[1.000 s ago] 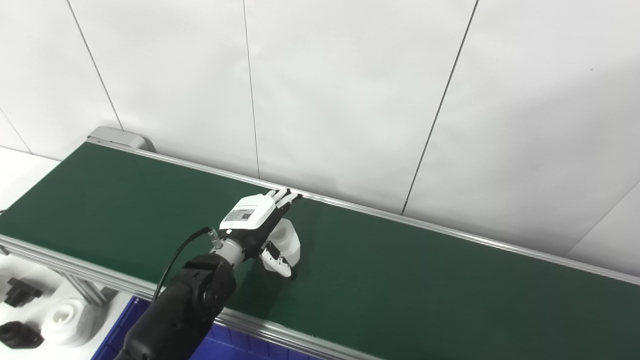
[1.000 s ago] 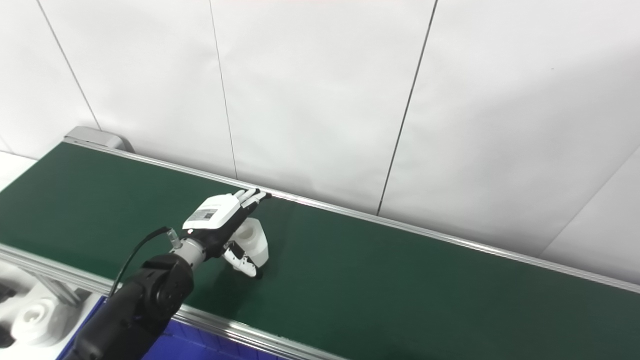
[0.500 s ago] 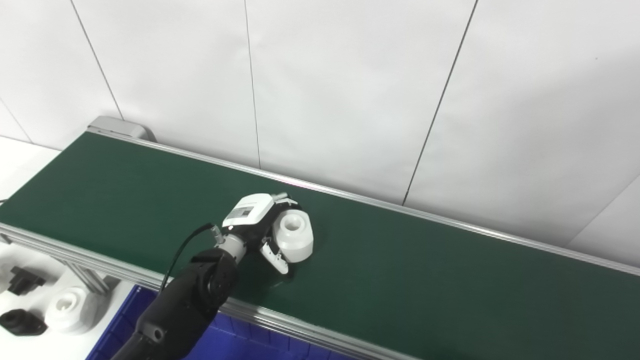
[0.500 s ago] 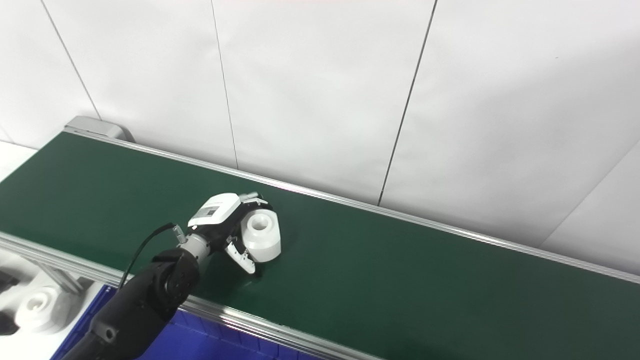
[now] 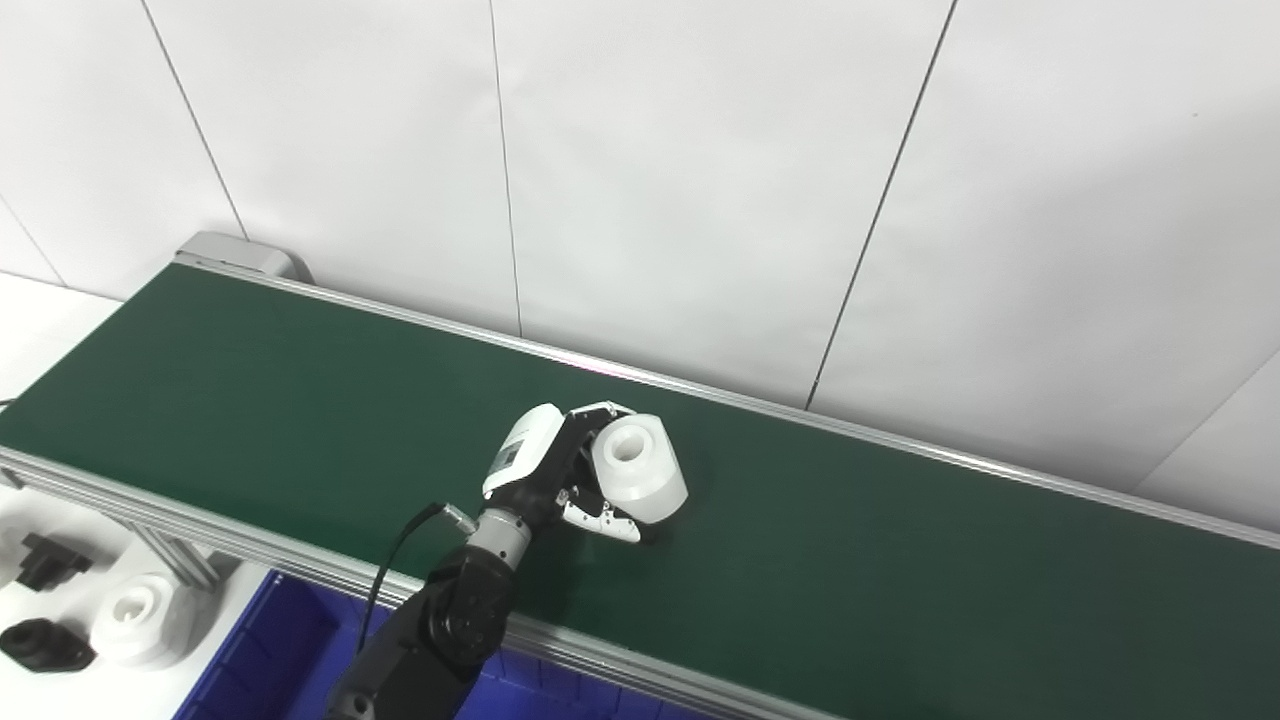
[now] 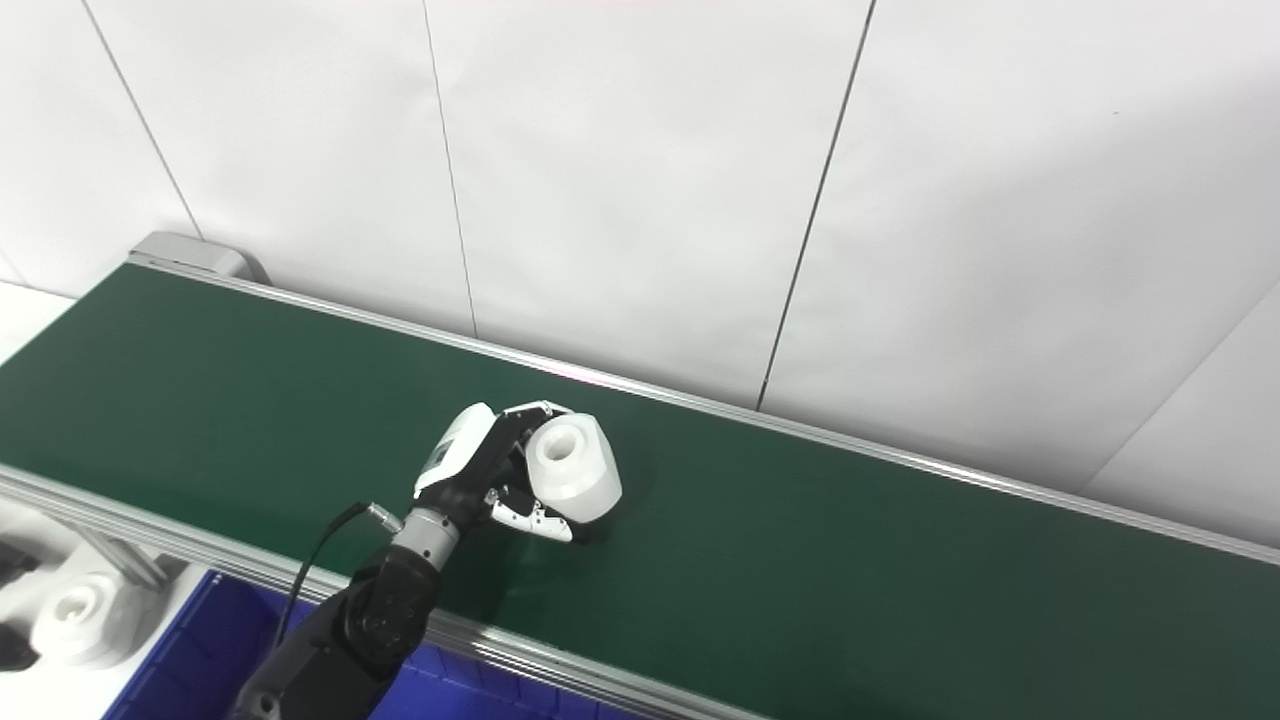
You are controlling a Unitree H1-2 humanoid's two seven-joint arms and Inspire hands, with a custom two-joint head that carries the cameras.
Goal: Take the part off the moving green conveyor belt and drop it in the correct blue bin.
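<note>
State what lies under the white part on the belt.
Green conveyor belt shows beneath the white part; the left robot hand grips it, hiding whether its base touches.

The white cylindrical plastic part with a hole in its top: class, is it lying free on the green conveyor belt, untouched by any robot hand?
No: the left robot hand is closed around the white cylindrical plastic part.

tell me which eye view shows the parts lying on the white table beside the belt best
The left eye view: a white round part and two black parts show whole. In the right eye view only the white part shows fully, with slivers of black at the picture's edge.
</note>
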